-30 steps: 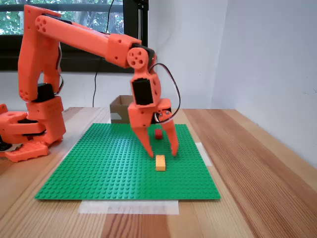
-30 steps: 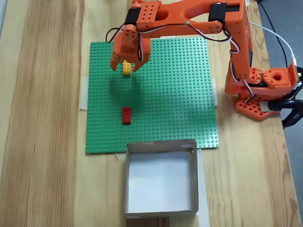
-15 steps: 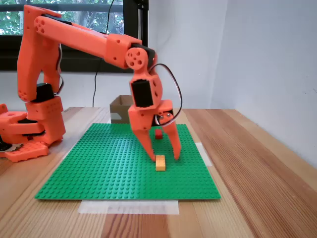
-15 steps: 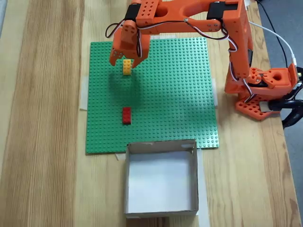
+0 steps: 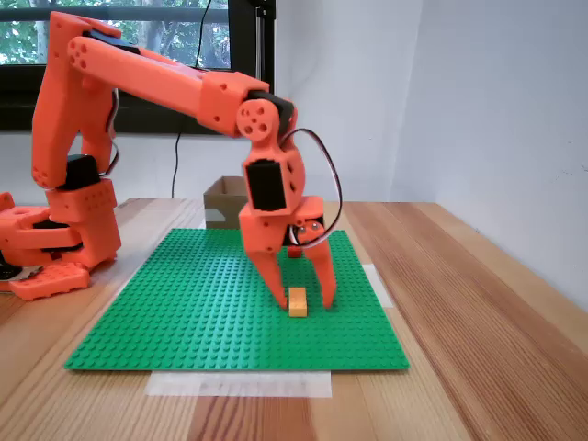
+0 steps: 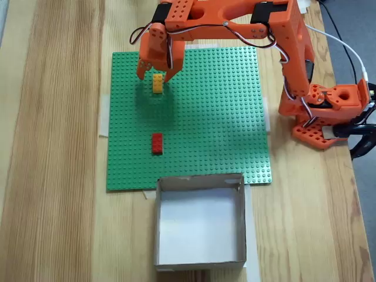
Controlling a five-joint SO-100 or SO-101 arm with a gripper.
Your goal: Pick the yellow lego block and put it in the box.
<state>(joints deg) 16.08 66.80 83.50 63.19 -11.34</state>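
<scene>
The gripper [image 5: 304, 304] points down over the green baseplate [image 5: 184, 312] with its two orange fingers spread apart, nothing clamped between them, their tips low near the studs. The yellow lego block [image 5: 298, 301] lies flat on the baseplate in the gap between the fingertips as a fixed view from the side shows it; whether either finger touches it cannot be told. In a fixed view from above, the gripper [image 6: 153, 75] stands at the block's [image 6: 157, 83] upper end, with the fingers flanking that end and most of the block showing below them. There is one yellow block and one red brick [image 6: 157, 143], which lies on the same baseplate well apart from the gripper, lower in the view from above and closer to the box. One box [image 6: 200, 258], open-topped with a pale floor, sits on the wooden table [image 6: 53, 176] just off the baseplate's lower edge in that view; from the side its brown wall [image 5: 224, 202] shows behind the arm. One orange arm [image 6: 235, 23] reaches across from its base [image 6: 326, 111] at the right of the baseplate in the view from above.
</scene>
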